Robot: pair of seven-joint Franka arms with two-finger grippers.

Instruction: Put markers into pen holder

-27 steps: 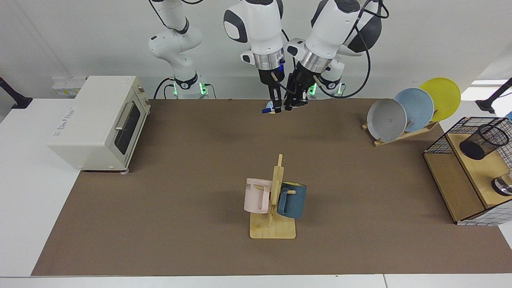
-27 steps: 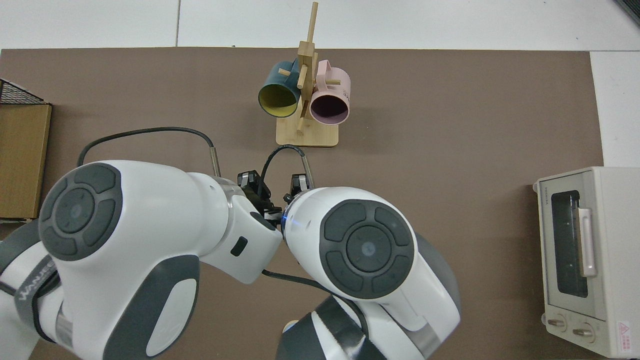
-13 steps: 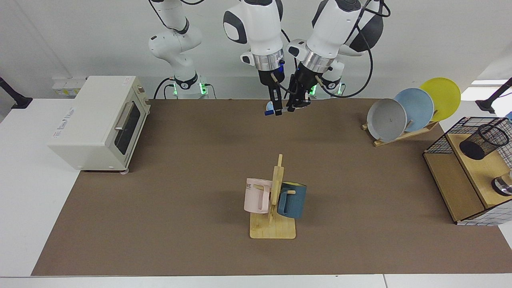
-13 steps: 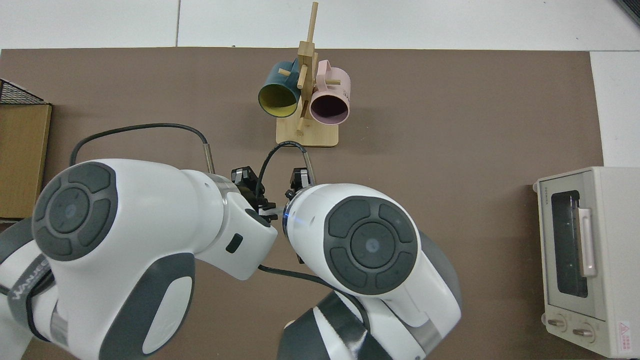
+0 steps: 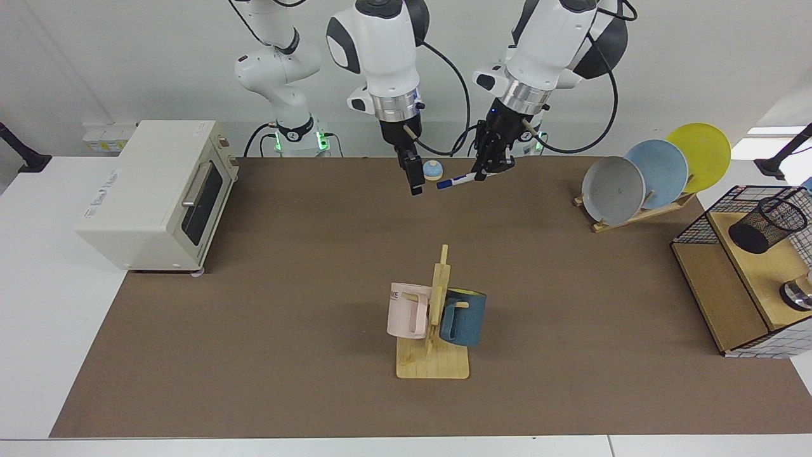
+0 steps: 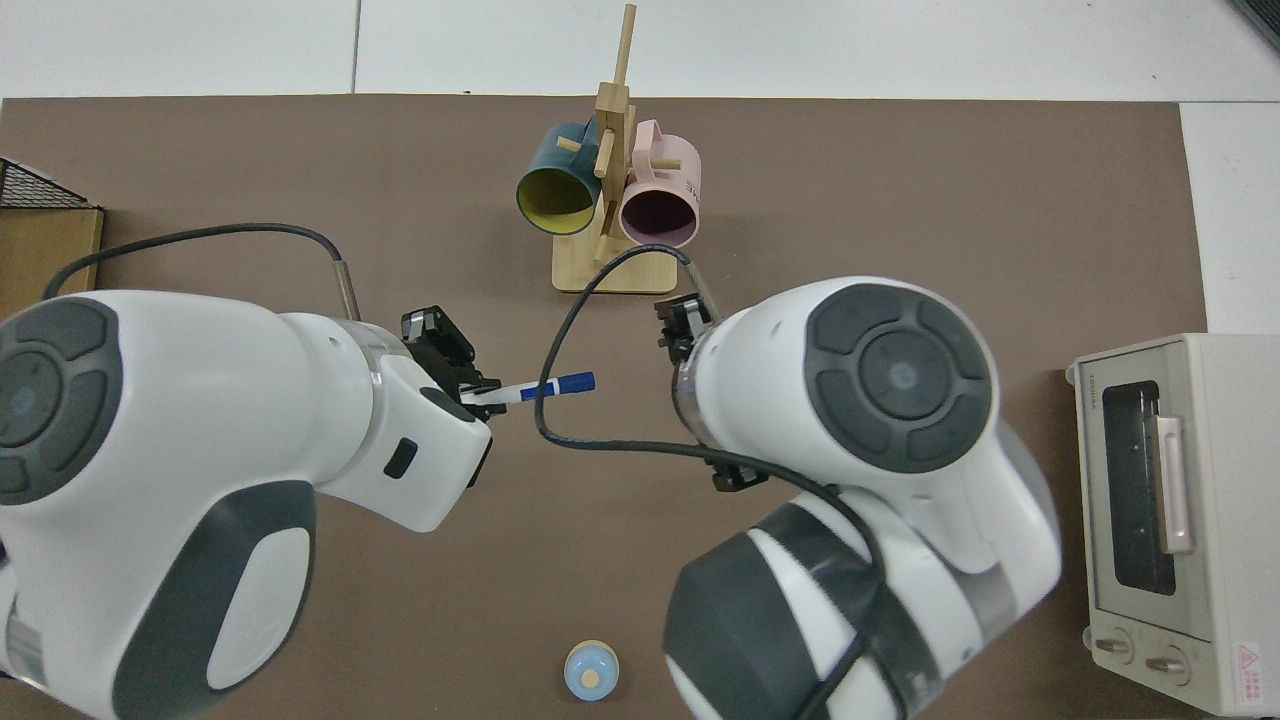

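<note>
1. Brown matting (image 5: 285, 355) covers the long table, with a white wall behind both arm bases.
2. At about twelve o'clock on the mat, the left gripper (image 5: 491, 168) hangs above the surface, clenched on the white end of the marker (image 5: 458, 181).
3. That marker sticks out nearly level from the fingers, its dark blue cap pointing toward nine o'clock in the facing view; from above, the marker (image 6: 540, 386) shows clear of the mat.
4. Near it, toward nine o'clock, the right gripper (image 5: 413, 178) hangs pointing down with nothing in it; whether its fingers are apart or together I cannot tell.
5. Between the two grippers, a small round blue-and-cream thing (image 5: 432, 170) sits on the mat.
6. Far off at three o'clock, the pen holder (image 5: 767, 223) stands upright on a wooden shelf (image 5: 748, 254) inside a black wire basket (image 5: 698, 222), well apart from the marker.
7. A mug rack (image 5: 434, 317) with a pink mug (image 5: 406, 311) and a blue mug (image 5: 463, 317) stands toward six o'clock.
8. A toaster oven (image 5: 158, 193) sits at nine o'clock, and a plate rack (image 5: 653, 171) stands around two o'clock.
</note>
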